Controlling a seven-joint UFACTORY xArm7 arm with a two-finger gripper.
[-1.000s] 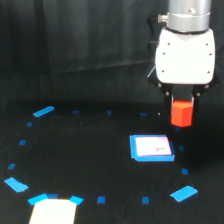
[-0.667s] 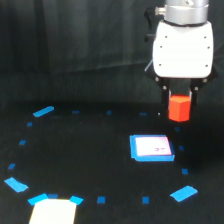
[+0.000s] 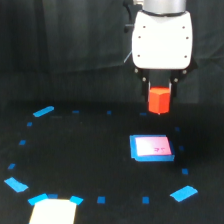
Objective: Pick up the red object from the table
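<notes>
Block: the red block (image 3: 159,100) hangs in the air, pinched at its upper part, its lower end showing below the fingers. It touches nothing beneath it.
Block axis: its long axis looks upright, in line with the arm; a flat face turns toward the camera.
Gripper: the gripper (image 3: 160,93) is closed on the block, one dark finger on each side of it at 3 and 9 o'clock. The white wrist housing sits straight above, at 12 o'clock.
Key relation: the block lies between the fingers and directly under the wrist, so any further lift runs along the block's own axis. There is one arm only, and it already has the block.
Card: a flat white-pink card (image 3: 151,148) with a blue border lies on the worktop at 6 o'clock from the block, a touch to the exterior view's left, well apart from it.
Worktop: the black worktop (image 3: 85,150) carries small blue tape marks (image 3: 183,193) in a ring around the card. A pale sheet (image 3: 53,212) sits at the bottom edge, about 7 o'clock from the block.
Stage: the pick looks done in substance; what remains, by my judgement, is holding height without the block slipping.
Risk: the grip covers only the upper part, so a jolt might tilt the block.
</notes>
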